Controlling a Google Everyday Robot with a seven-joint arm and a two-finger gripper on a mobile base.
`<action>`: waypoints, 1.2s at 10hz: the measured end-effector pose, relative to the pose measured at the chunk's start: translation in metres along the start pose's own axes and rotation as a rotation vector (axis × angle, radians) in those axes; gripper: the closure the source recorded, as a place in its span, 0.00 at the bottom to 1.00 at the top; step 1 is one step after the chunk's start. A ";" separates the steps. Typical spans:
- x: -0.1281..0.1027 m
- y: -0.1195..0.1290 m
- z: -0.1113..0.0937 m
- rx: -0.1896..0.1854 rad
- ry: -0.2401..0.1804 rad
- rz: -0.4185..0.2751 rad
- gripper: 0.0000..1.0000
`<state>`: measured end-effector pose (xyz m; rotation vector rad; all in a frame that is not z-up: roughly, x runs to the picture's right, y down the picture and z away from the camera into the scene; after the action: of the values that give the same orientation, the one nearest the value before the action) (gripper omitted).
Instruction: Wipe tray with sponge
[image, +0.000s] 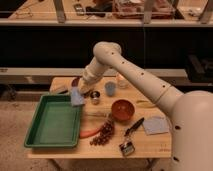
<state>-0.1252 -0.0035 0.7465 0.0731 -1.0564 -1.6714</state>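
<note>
The green tray (50, 125) lies on the left part of the wooden table (150, 145). My gripper (81, 91) reaches down from the white arm and is shut on the light-blue sponge (76, 97). The sponge hangs at the tray's far right corner, just over the rim. I cannot tell whether it touches the tray. The fingers are mostly hidden behind the sponge and the wrist.
Right of the tray stand a metal cup (95, 96), a blue cup (110, 88) and an orange bowl (122, 110). A carrot (90, 132), grapes (103, 134), a black-handled brush (131, 132) and a blue-grey cloth (156, 125) lie nearer the front. A dark grey block (60, 90) sits behind the tray.
</note>
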 end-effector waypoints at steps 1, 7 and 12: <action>0.004 -0.007 0.009 0.008 -0.012 -0.019 1.00; 0.033 -0.084 0.125 0.035 -0.147 -0.235 1.00; 0.011 -0.071 0.162 -0.125 -0.116 -0.304 1.00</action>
<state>-0.2690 0.0839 0.8010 0.0578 -1.0633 -2.0335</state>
